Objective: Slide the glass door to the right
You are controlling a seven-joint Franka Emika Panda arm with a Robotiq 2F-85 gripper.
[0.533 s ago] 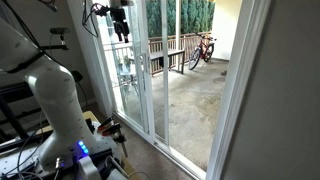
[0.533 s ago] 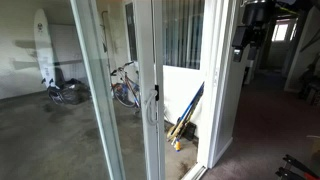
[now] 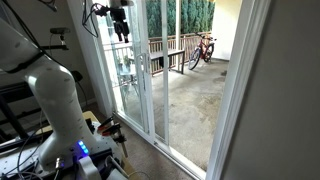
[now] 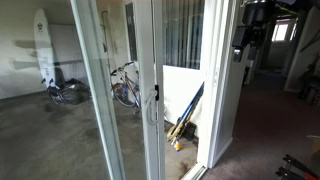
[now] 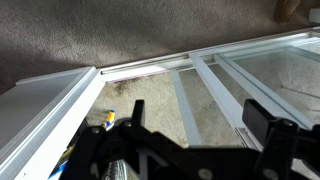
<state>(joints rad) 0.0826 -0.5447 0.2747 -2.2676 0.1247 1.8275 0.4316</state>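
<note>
The glass door stands upright, its long axis running from floor to ceiling; it lies ahead of the pincer and mostly below it. In an exterior view its white stile carries a small handle, well under the pincer's height.

The gripper hangs high, near the top of the pane, on the room side of the glass; in an exterior view the gripper shows beside the broad white jamb, off to 1 side of the handled stile. There is only 1 arm, so no question of a nearer hand arises. Whether any finger touches the frame I cannot tell (a gap looks likely).

In the wrist view the gripper looks down along the frames to the floor track; its 2 fingers stand spread wide, released, with nothing between them.

As I judge it, the coming move needs a finger set against a vertical edge of the frame; then a sideways push along the track, across the door's long axis.
</note>
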